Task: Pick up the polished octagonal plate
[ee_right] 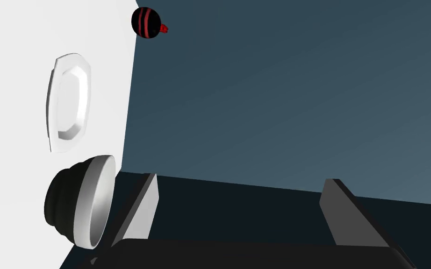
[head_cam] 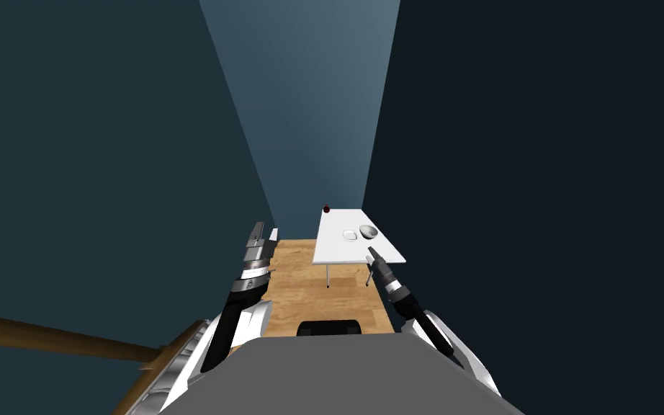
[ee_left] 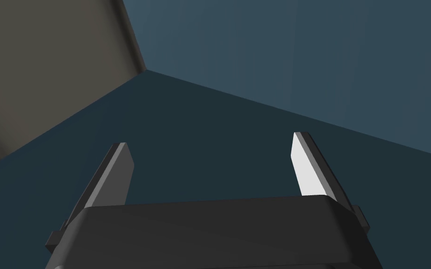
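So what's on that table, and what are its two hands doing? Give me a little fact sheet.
table: white, thin legs, on a wooden floor
plate: white, eight-sided, lying flat on the table, untouched
bowl: pale inside, dark outside, upright beside the plate, nearer the right gripper
ball: black with red stripes, at the table's far edge
right gripper: open, empty, pointed toward the table
left gripper: open, empty, raised off to the side of the table
status: plate not yet picked up
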